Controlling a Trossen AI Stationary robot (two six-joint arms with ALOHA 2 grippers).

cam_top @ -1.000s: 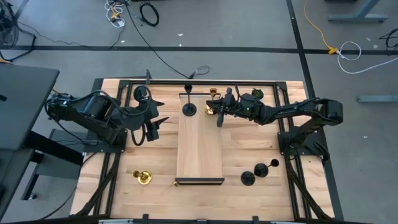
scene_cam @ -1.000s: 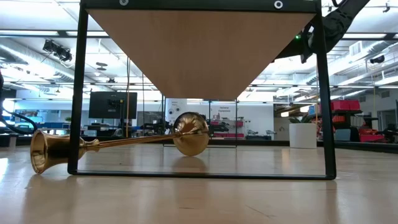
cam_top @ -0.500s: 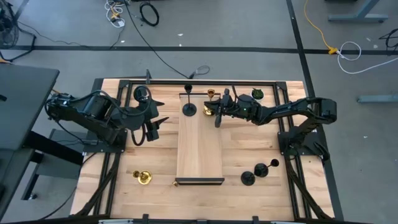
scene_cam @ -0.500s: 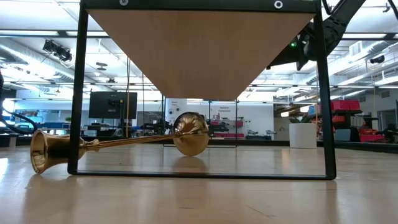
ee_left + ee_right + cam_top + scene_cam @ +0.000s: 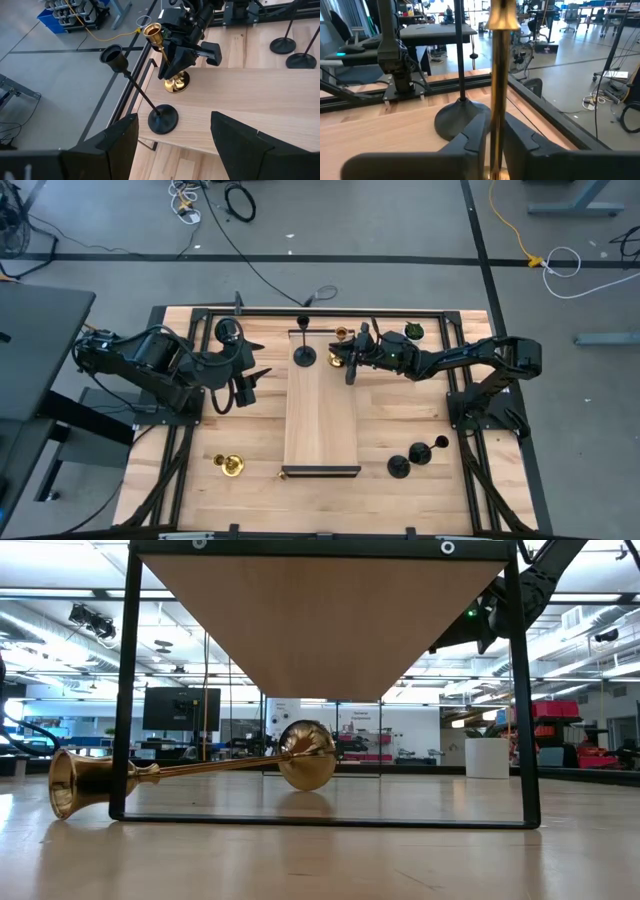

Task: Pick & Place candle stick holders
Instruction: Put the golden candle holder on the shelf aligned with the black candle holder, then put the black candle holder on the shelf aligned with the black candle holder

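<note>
A: Since you asked, your raised wooden board [image 5: 321, 405] sits mid-table, left gripper [image 5: 243, 385] hanging beside it, fingers apart, empty.

B: Right gripper [image 5: 175, 62]?

A: At the board's far end, fingers close around the stem of the upright gold holder [image 5: 172, 75]; grip or gap, can't tell. Black holder [image 5: 150, 107] stands just beside.

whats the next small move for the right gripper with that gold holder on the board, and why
Probably finish opening and back straight off. The gold holder stands upright with its base on the raised board, beside the black holder already placed there, and the right gripper fingers sit close around its stem, barely parted. Retreating without brushing the stem should leave it standing. The left gripper waits open nearby.
</note>
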